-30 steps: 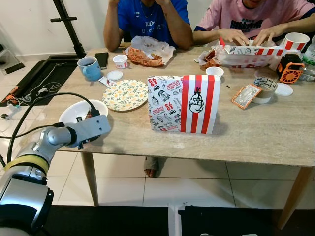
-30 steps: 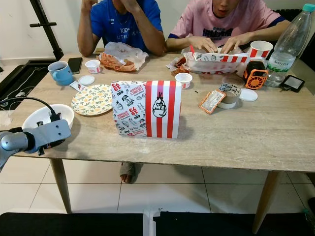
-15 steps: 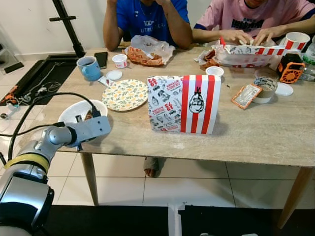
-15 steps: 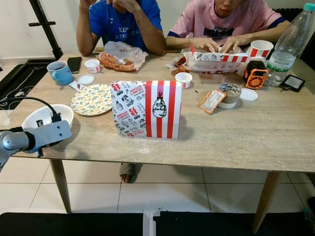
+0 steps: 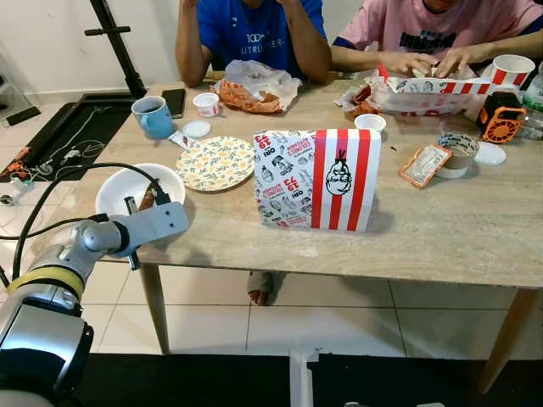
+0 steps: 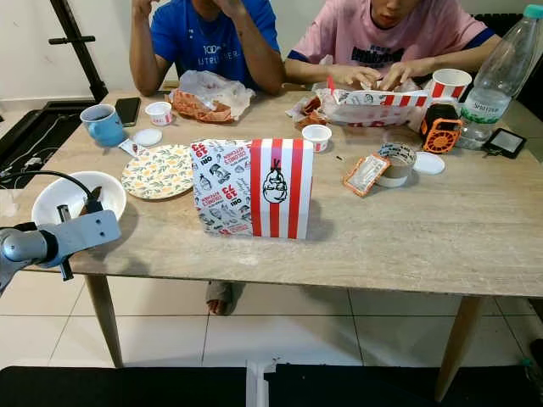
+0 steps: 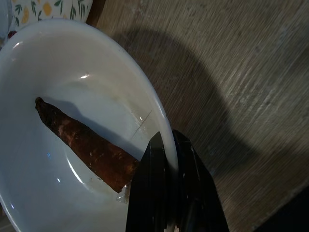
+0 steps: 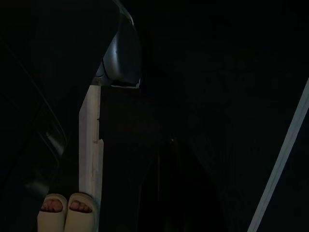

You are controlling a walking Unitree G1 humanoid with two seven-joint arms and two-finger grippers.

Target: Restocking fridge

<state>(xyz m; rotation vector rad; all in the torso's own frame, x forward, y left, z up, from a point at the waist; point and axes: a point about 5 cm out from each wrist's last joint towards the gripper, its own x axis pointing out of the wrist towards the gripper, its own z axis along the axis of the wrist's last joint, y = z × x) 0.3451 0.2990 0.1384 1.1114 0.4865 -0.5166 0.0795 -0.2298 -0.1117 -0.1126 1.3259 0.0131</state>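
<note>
1. Left eye view: left hand [image 5: 136,222] at the worktop's [image 5: 441,229] near-left corner, over the near rim of a white bowl [image 5: 119,186]. Striped food box [image 5: 316,180] stands at centre; floral plate [image 5: 215,163] at its 10 o'clock, blue mug [image 5: 154,116] beyond. Two seated persons at 12 o'clock.
2. Right eye view: same layout; water bottle [image 6: 501,80] at far right.
3. Left wrist view: fingers [image 7: 154,193] closed together, pinching the bowl's rim. Inside lies a brown sausage-like piece [image 7: 87,145]. Judgement: bowl rigid, smooth, breakable, light; rim pinch may slip, so keep it level.
4. Right wrist view: dark; right hand [image 8: 171,193] idle, opening cannot be told.
</note>
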